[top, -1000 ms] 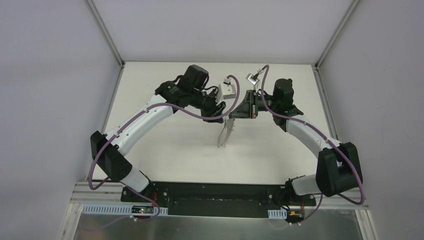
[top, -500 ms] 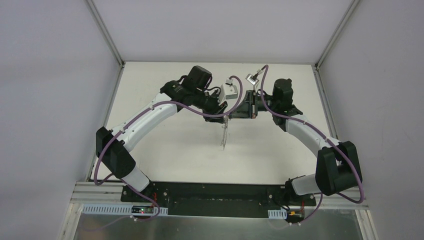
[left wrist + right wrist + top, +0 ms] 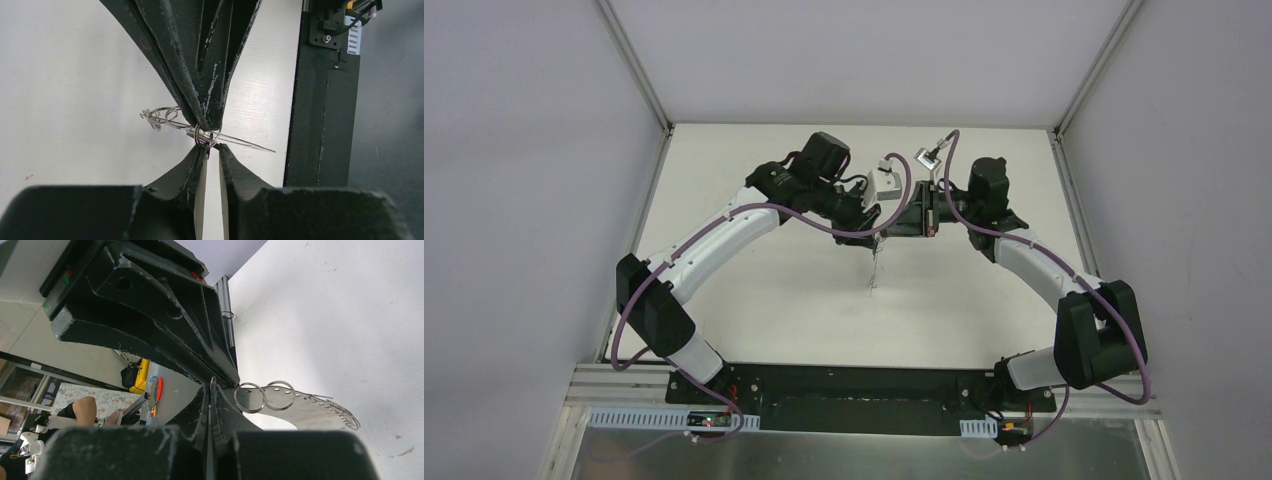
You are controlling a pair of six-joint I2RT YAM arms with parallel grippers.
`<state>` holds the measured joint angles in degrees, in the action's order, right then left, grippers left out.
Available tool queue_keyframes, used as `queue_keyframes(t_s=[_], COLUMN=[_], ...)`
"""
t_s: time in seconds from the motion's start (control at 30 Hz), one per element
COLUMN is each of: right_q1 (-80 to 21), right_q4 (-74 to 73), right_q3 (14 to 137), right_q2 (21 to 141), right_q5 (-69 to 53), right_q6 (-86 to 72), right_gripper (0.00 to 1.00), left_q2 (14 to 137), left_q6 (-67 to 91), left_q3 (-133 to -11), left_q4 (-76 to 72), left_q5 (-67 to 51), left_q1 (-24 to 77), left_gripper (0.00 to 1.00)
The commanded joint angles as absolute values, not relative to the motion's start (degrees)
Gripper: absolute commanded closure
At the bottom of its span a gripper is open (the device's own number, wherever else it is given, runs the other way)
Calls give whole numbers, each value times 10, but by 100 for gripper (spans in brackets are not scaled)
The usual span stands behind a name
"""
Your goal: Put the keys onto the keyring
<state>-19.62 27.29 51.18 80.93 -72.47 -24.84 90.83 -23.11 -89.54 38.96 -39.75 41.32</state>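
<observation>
Left wrist view: the left gripper [image 3: 210, 150] has its jaws nearly together with a narrow slit between them. Its tips sit just under those of the right gripper [image 3: 206, 125], which meets it from above and is fully closed.

Right wrist view: the right gripper pinches the keyring [image 3: 305, 410] at 1 end. 2 small split rings [image 3: 264, 397] and the rest of the loop stick out sideways from the tips.

Top external view: the keyring hangs edge-on under the point where the 2 arms meet, over the middle of the surface [image 3: 774, 300] and apparently off it.

Not confirmed: the key with the black head cannot be made out in any of the 3 views. If it is there, the gripper tips hide it. Whether the left gripper has hold of anything cannot be told.

Judgement: the threading step is in hand, with the ring held steady on the right and the left working at its end.

Next move calls for fine alignment at the tips, a firm hold on the right, and small, slow travel. A slip would drop the keyring.
</observation>
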Motion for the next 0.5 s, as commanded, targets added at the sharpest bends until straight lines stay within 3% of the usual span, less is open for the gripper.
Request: queue_keyframes(t_s=[0.0,0.2,0.47], right_q1=[-193,-193,-192], right_q4=[305,305,304], right_q3=[527,527,526], right_q2=[809,809,806], right_q5=[-735,-734,-722], right_q6=[-251,-252,-252], right_gripper=[100,100,100], left_q2=[904,908,910], left_q6=[-248,-253,-255], left_q3=[-914,-921,-922], left_q4=[398,405,409], left_q5=[-421,-434,-433], left_q1=[418,419,421], left_gripper=[84,99,100])
